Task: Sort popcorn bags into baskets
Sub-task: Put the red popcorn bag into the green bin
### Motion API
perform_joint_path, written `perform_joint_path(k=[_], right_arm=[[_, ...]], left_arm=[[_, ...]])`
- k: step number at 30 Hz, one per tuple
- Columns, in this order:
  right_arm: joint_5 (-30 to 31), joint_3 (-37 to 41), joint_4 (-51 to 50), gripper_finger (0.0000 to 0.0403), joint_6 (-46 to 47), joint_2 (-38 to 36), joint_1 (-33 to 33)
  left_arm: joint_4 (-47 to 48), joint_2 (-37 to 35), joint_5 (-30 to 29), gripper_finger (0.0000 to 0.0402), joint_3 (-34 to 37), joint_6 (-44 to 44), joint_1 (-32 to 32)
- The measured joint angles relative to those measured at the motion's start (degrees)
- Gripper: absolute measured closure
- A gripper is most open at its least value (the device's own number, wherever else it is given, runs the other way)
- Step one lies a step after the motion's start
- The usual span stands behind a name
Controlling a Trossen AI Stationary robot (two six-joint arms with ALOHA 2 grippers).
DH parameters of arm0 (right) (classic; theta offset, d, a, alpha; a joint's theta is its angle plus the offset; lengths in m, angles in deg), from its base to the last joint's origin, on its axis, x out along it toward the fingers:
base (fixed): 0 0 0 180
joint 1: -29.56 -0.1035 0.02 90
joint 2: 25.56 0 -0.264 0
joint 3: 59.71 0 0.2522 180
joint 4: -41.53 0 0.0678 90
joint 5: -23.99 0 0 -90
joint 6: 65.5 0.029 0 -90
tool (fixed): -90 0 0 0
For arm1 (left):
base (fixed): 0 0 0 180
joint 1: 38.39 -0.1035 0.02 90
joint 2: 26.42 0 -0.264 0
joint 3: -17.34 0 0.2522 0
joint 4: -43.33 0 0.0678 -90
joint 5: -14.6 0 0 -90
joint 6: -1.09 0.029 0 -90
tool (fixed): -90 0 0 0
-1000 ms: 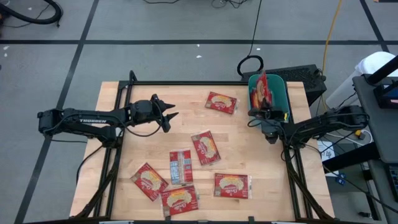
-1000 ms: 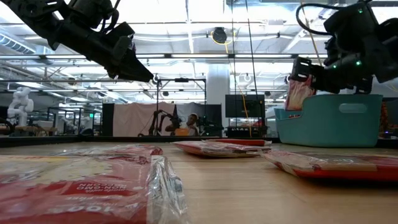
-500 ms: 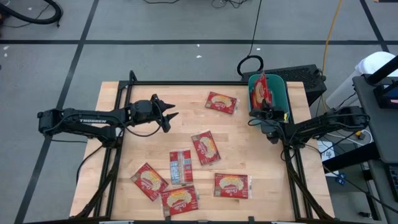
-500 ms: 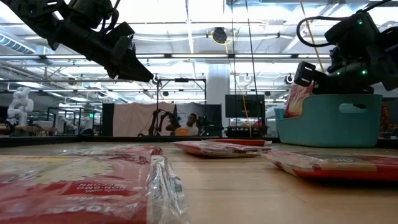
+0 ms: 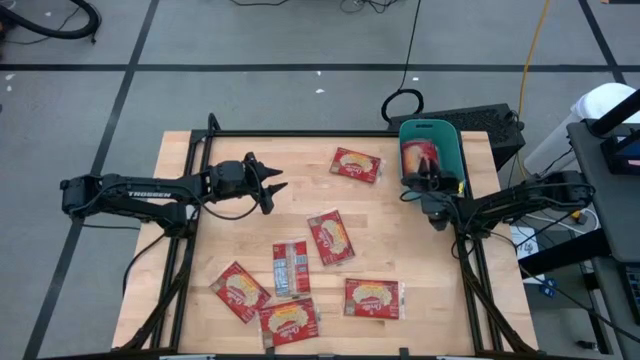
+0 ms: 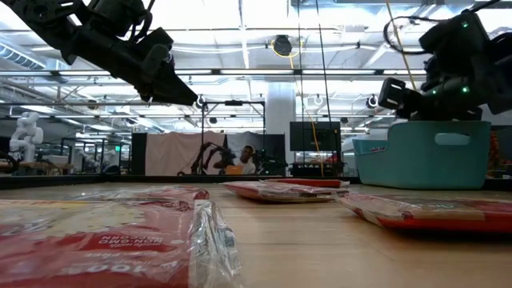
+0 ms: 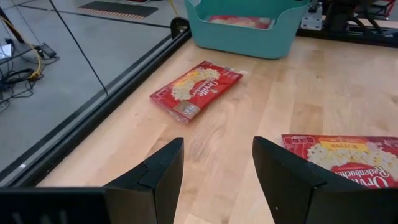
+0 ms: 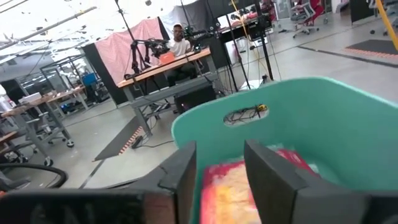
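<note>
Beyond the table, the low view looked into a workshop with ceiling lights, a pink backdrop and a seated person (image 6: 245,157) at a far bench. Light wooden boards formed the tabletop (image 5: 405,245), framed by black rails.

I counted six popcorn bags lying flat on the wood: one near the far edge (image 5: 356,164), one at mid-table (image 5: 331,237), one silver-sided bag (image 5: 290,268) just beside it, and three along the near edge (image 5: 240,291) (image 5: 289,320) (image 5: 373,298). A seventh bag (image 5: 421,158) lay inside the single teal basket (image 5: 446,137), which stood at the far right corner.

My left gripper (image 5: 275,185) hung above bare wood on the left half, well apart from every bag; in its wrist view the fingers (image 7: 158,171) stood spread with nothing between them.

My right gripper (image 5: 428,181) sat over the near rim of the basket. Its fingers (image 8: 181,171) were parted and held nothing, with the red-and-yellow bag (image 8: 236,190) visible beyond them inside the basket (image 8: 336,118).
</note>
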Motion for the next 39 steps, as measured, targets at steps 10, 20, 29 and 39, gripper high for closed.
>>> perform_joint_path(k=[10,20,29,39], right_arm=[[-9.5,-0.3,30.1,0.0248,-31.5,0.0,-3.8],[-32.6,-10.6,14.8,0.0248,-36.8,0.0,-5.4],[-37.8,-14.6,-0.8,0.0248,-34.9,2.3,-5.0],[-40.7,-14.2,-0.2,0.0248,-44.3,5.5,-5.0]], left_arm=[[0.1,0.0,0.0,0.0206,0.0,0.2,0.0],[-3.3,0.8,-1.7,0.0206,0.0,3.4,0.0],[-16.0,14.7,-4.0,0.0206,-0.9,4.3,-0.5],[1.7,33.5,-3.9,0.0206,-21.6,12.1,-3.2]])
